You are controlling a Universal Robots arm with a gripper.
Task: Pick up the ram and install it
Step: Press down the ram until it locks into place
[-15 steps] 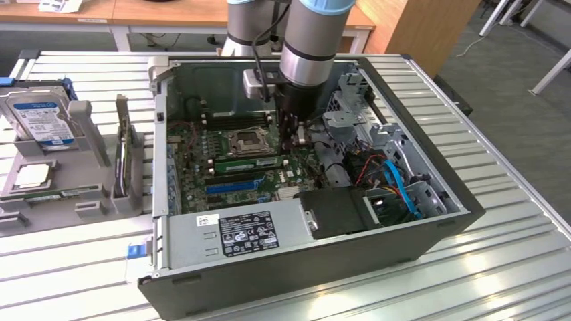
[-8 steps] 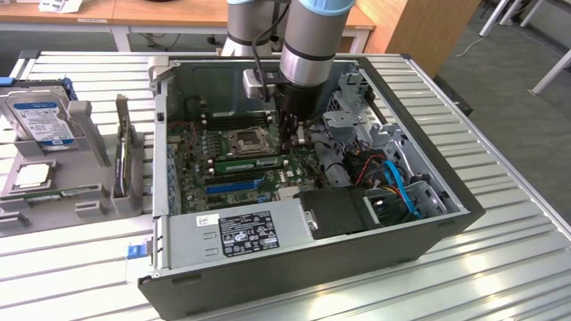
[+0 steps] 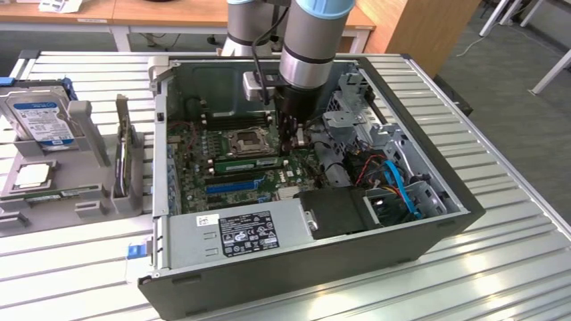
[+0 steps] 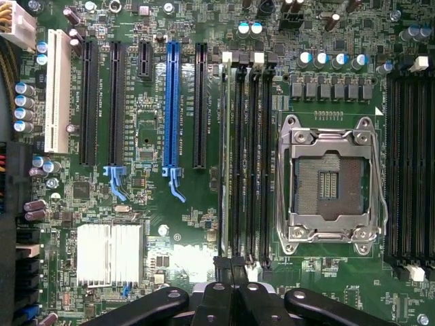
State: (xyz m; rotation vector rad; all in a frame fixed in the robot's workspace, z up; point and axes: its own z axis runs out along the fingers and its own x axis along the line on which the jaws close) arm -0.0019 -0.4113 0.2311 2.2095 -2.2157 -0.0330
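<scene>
The gripper (image 4: 230, 270) (jaws closed) seems to press the ram (image 4: 225, 156) edge-on into its memory slot (image 4: 239, 156), seating it.

- An open computer case (image 3: 419, 234) is lying on its side on a slatted metal table (image 3: 509, 267), showing its green motherboard (image 4: 149, 204).
- An empty CPU socket (image 4: 329, 180) with a metal frame is sitting between banks of black memory slots (image 4: 408, 156).
- A blue expansion slot (image 4: 171, 102) is standing among black ones, with a white slot (image 4: 58, 88) farther along.
- A silver heatsink (image 4: 109, 252) is sitting near the slots.
- A labelled power supply (image 3: 237, 234) is occupying the case's near end, blue cables (image 3: 397, 184) running beside it.
- A hard drive (image 3: 40, 120) is resting in a grey holder (image 3: 89, 127) at the exterior view's left.
</scene>
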